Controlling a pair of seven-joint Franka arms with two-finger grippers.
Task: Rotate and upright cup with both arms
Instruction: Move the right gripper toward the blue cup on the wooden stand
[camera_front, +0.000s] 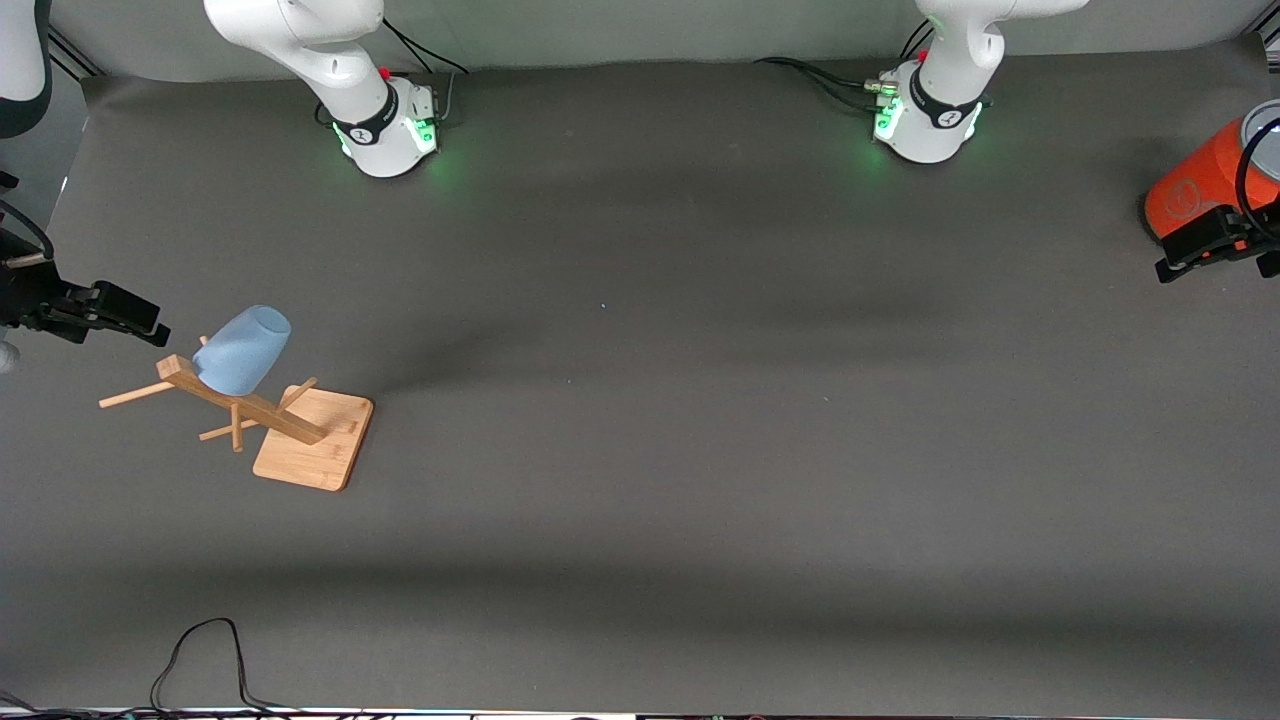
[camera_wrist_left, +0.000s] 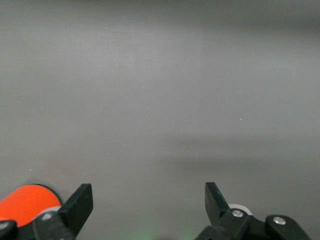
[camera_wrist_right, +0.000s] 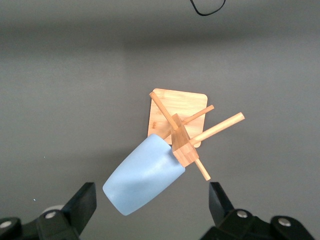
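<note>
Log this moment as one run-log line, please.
cup: inverted on wooden rack peg, ungrasped | right gripper: open, above cup | left gripper: open, waiting over bare table beside orange cylinder | stage: pre-grasp

My bench: dark grey matte table cover (camera_front: 640, 480), soft shadow bands across it. Pale grey wall strip (camera_front: 640, 25) along the base side. Black cable loop (camera_front: 205, 665) at the edge nearest the front camera. Even, diffuse lighting.
</note>
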